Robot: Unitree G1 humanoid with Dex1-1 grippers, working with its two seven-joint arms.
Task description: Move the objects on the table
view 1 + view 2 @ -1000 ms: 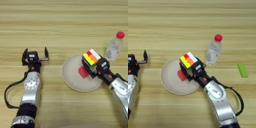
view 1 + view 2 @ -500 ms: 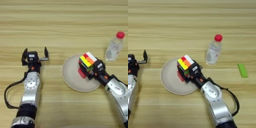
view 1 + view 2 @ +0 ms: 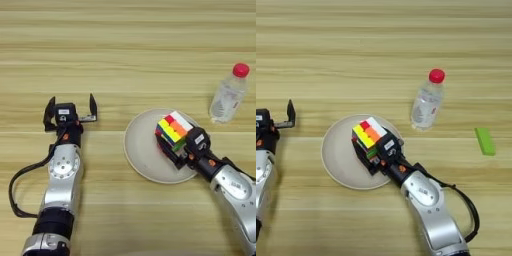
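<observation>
On the wooden surface (image 3: 125,50) the light, tippy bottle (image 3: 228,94) stands just beyond the plate (image 3: 140,150), best taken round its middle, while the right gripper (image 3: 176,146) has its fingers clamped on the rigid, slick-faced puzzle cube (image 3: 173,131) over the plate, and the left gripper (image 3: 70,107) rests well aside, fingers spread wide.

Your right gripper (image 3: 172,142) is clamped on the puzzle cube (image 3: 172,131) over the right half of the cream plate (image 3: 142,150). Your left gripper (image 3: 70,107) rests on the worktop (image 3: 125,50) well to the left, fingers spread apart. The bottle (image 3: 227,95) stands at far right.
</observation>
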